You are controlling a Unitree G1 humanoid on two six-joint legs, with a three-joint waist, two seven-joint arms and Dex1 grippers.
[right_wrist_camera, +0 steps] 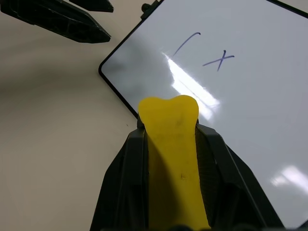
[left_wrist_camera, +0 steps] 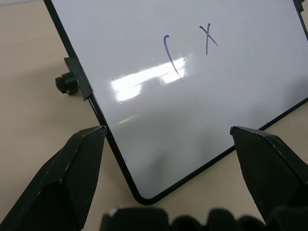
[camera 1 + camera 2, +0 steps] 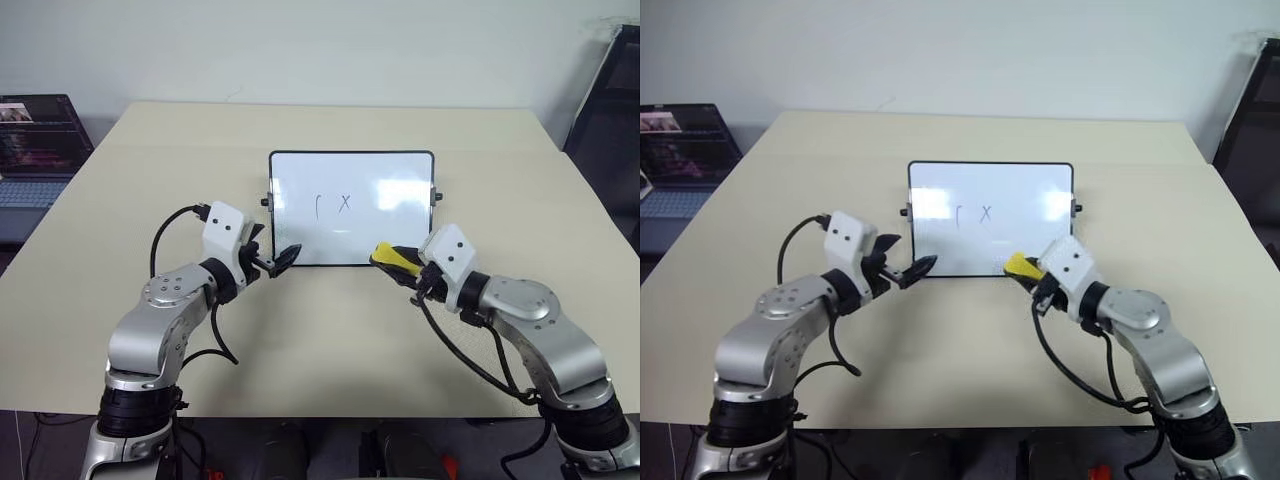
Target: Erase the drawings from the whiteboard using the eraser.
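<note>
The whiteboard (image 3: 300,180) stands propped at the middle of the table, tilted back. The drawings (image 3: 335,207), a thin "r" and an "x", sit near its centre and show large in the left wrist view (image 2: 187,50). The yellow eraser (image 3: 390,256) is clamped in my right gripper (image 3: 388,260), which is shut on it just in front of the board's lower right edge. Its yellow end (image 1: 169,115) points at the board's surface. My left gripper (image 3: 285,257) is open at the board's lower left corner, and that corner lies between its fingers (image 2: 79,163).
The beige table (image 3: 200,130) has free room all around the board. A laptop (image 3: 35,140) sits off the table's far left. A dark frame (image 3: 610,110) stands beyond the far right edge. Black knobs (image 2: 66,83) stick out from the board's sides.
</note>
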